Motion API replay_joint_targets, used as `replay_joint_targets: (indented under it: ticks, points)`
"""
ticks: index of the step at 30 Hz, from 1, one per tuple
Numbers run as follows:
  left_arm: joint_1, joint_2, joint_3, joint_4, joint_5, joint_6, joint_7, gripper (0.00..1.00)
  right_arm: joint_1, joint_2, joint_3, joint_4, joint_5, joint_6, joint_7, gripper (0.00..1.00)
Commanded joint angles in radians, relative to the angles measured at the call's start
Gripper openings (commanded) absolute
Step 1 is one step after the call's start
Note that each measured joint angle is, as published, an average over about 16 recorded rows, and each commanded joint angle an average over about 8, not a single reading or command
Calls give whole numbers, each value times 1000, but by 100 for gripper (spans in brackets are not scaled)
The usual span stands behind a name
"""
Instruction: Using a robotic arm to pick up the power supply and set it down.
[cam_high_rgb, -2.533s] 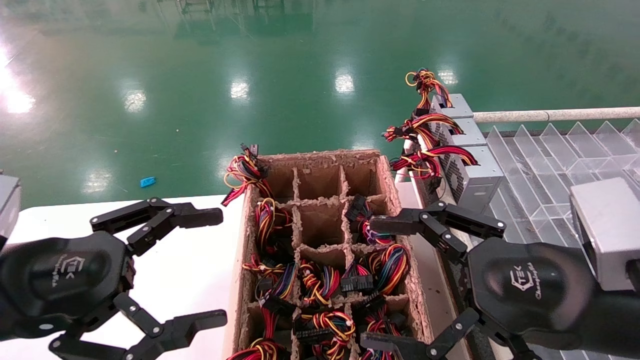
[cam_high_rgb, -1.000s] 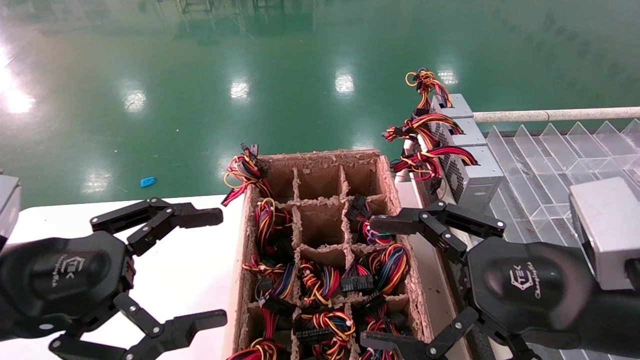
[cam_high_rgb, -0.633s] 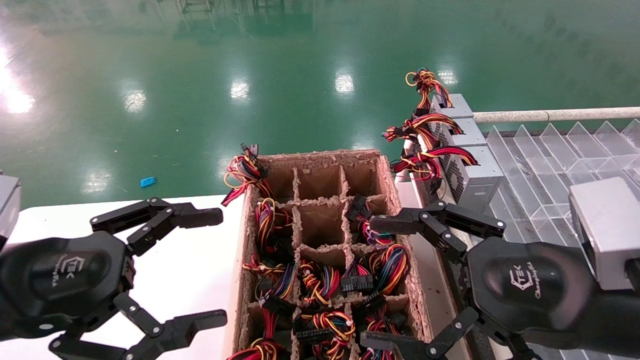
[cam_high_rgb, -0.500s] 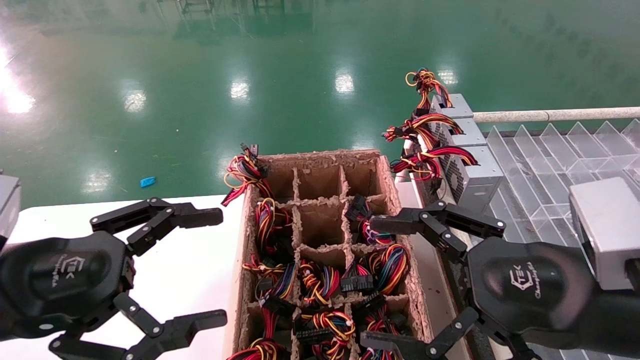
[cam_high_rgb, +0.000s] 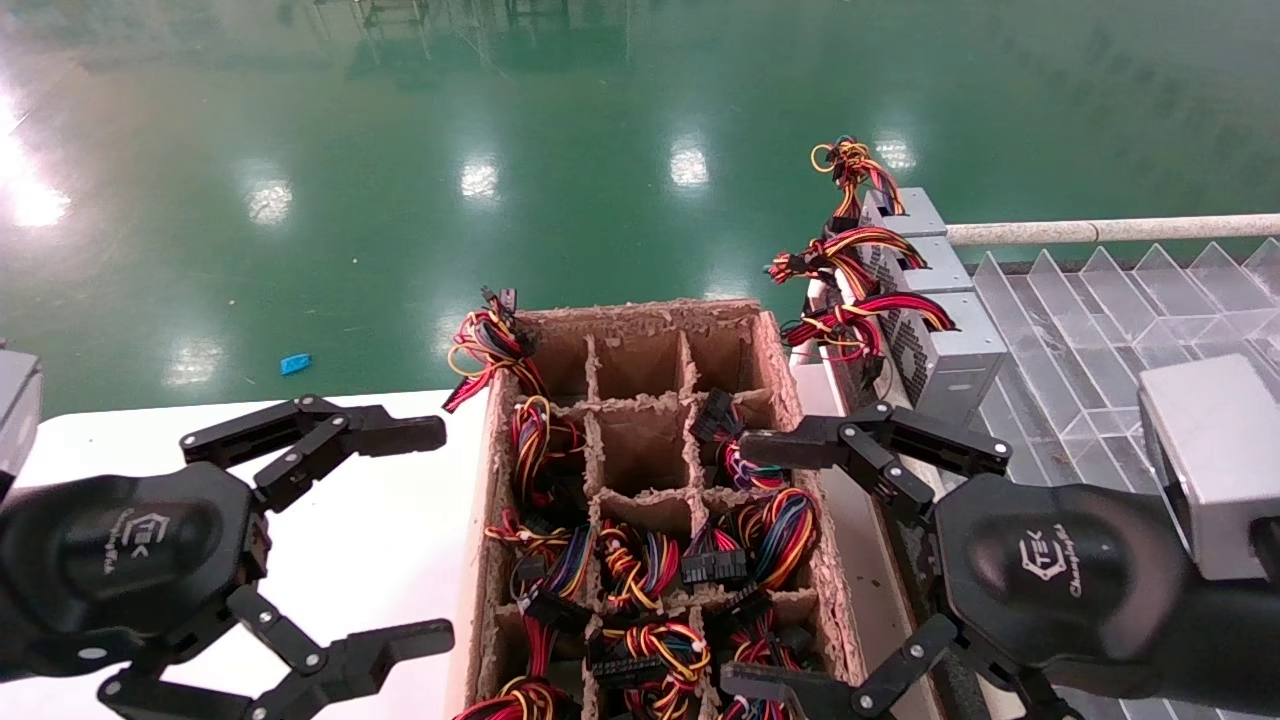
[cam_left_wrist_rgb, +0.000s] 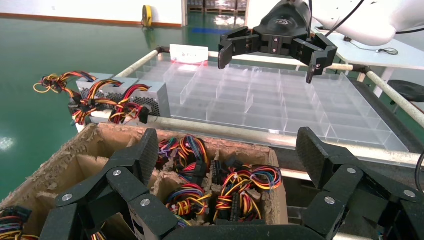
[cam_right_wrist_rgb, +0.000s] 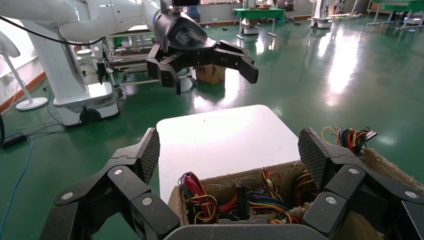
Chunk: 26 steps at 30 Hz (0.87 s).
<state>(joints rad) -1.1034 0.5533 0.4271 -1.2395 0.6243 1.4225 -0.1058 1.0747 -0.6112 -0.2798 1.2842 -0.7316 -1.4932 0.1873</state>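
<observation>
Three grey power supplies (cam_high_rgb: 940, 340) stand in a row at the far left corner of a clear divided tray (cam_high_rgb: 1080, 330), their red, yellow and black wires hanging over its edge; the left wrist view shows them too (cam_left_wrist_rgb: 125, 95). More wire bundles (cam_high_rgb: 640, 560) fill cells of a cardboard divider box (cam_high_rgb: 770, 350); the units under them are hidden. My left gripper (cam_high_rgb: 435, 535) hovers open over the white table beside the box. My right gripper (cam_high_rgb: 745, 565) hovers open over the box's right wall. Neither holds anything. Each wrist view looks across the box (cam_left_wrist_rgb: 227, 150) (cam_right_wrist_rgb: 230, 150).
The white table (cam_high_rgb: 380, 520) lies left of the box. A pale rail (cam_high_rgb: 1100, 230) runs along the tray's far side. Green floor lies beyond, with a small blue scrap (cam_high_rgb: 295, 363). The box's far cells (cam_high_rgb: 635, 365) hold no wires.
</observation>
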Motion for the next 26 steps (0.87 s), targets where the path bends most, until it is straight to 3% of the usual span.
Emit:
replay_joint_targets:
  ticks: [1, 26]
  points:
    - [0, 0, 0, 0, 0, 0, 0, 100, 0, 0, 0, 0, 0, 0, 0, 100]
    - [0, 0, 0, 0, 0, 0, 0, 100, 0, 0, 0, 0, 0, 0, 0, 100]
